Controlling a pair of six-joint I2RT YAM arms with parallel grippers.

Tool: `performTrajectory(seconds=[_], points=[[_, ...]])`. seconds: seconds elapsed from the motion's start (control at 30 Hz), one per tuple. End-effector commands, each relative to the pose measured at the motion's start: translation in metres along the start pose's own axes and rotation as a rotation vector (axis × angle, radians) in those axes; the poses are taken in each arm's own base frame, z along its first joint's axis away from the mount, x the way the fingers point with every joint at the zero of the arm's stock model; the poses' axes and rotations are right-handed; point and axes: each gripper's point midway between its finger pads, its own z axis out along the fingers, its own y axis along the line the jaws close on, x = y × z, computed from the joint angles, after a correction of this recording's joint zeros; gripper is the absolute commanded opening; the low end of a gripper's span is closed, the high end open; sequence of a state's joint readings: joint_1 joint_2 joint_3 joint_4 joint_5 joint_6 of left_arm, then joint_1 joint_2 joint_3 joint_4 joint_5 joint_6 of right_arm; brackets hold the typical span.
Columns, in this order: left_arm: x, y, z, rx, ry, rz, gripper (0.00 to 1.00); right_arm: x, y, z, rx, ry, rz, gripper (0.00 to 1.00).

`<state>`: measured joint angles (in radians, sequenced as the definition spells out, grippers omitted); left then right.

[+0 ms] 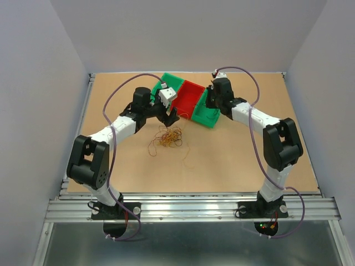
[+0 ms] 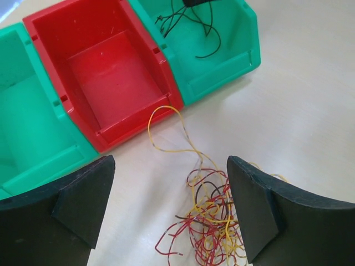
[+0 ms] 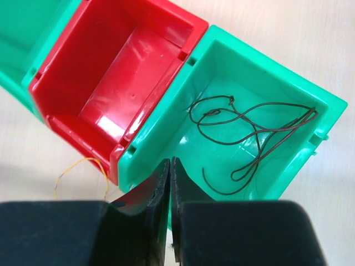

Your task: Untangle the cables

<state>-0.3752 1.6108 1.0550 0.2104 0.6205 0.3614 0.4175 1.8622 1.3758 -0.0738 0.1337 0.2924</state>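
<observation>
Walled-in brown tabletop [image 1: 249, 160], I see open board around cables [image 1: 168, 137] just off red bin [image 1: 188, 98]; left gripper [image 2: 169, 188] spread, right gripper [image 3: 170, 166] pinched together.

Light falls soft and even from above in my overhead view, leaving only faint shadows on the table [image 1: 249, 160] near the red bin [image 1: 188, 100]. My right wrist camera catches white glare on that bin's floor. Nearer than the bin, my left fingers [image 2: 72, 216] look dark and soft-edged.
</observation>
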Motion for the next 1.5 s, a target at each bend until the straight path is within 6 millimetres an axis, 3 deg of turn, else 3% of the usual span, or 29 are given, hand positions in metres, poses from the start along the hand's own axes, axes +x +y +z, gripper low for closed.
performTrajectory(seconds=[0.0,0.1,0.2,0.4,0.6,0.77,0.83,0.97,1.0,1.07,1.13,1.17,1.27,1.3,1.37,1.47], points=[[-0.026,-0.024,-0.003,0.057,-0.052,0.143,0.94,-0.029,0.022,-0.027,-0.096,-0.095,-0.042,0.13],[-0.015,-0.048,0.004,0.127,0.008,0.201,0.92,-0.027,0.019,-0.03,-0.083,-0.097,-0.049,0.15],[-0.002,-0.058,0.003,0.15,0.041,0.273,0.91,-0.027,0.015,-0.033,-0.069,-0.1,-0.058,0.17],[0.002,-0.051,0.003,0.107,0.065,0.286,0.89,-0.028,0.011,-0.04,-0.057,-0.112,-0.074,0.25],[0.016,-0.041,0.005,0.071,0.136,0.296,0.75,-0.026,0.005,-0.045,-0.033,-0.115,-0.084,0.32],[0.028,-0.035,0.007,0.049,0.176,0.302,0.7,-0.026,0.003,-0.048,-0.029,-0.118,-0.091,0.34],[0.034,-0.033,0.012,0.054,0.196,0.282,0.61,-0.026,0.003,-0.049,-0.029,-0.119,-0.091,0.34],[0.038,-0.029,0.021,0.057,0.22,0.268,0.26,-0.025,0.008,-0.051,-0.06,-0.113,-0.099,0.34],[0.044,-0.033,0.02,0.077,0.24,0.254,0.08,-0.03,0.015,-0.051,-0.096,-0.136,-0.106,0.34],[0.037,-0.037,0.017,0.094,0.22,0.262,0.0,-0.028,0.021,-0.052,-0.135,-0.131,-0.117,0.39],[0.031,-0.041,0.013,0.104,0.197,0.263,0.0,-0.024,0.036,-0.053,-0.225,-0.122,-0.148,0.47],[0.019,-0.041,0.008,0.092,0.166,0.273,0.0,-0.02,0.041,-0.053,-0.264,-0.114,-0.164,0.49],[0.007,-0.046,-0.004,0.081,0.128,0.262,0.0,-0.01,0.067,-0.057,-0.437,-0.117,-0.232,0.52],[-0.014,-0.045,-0.011,0.053,0.067,0.282,0.0,-0.008,0.072,-0.058,-0.477,-0.119,-0.246,0.53],[-0.023,-0.045,-0.021,0.034,0.033,0.258,0.0,-0.006,0.088,-0.061,-0.575,-0.132,-0.269,0.54],[-0.053,-0.049,-0.043,0.0,-0.059,0.254,0.0,0.003,0.109,-0.07,-0.739,-0.137,-0.294,0.55]])
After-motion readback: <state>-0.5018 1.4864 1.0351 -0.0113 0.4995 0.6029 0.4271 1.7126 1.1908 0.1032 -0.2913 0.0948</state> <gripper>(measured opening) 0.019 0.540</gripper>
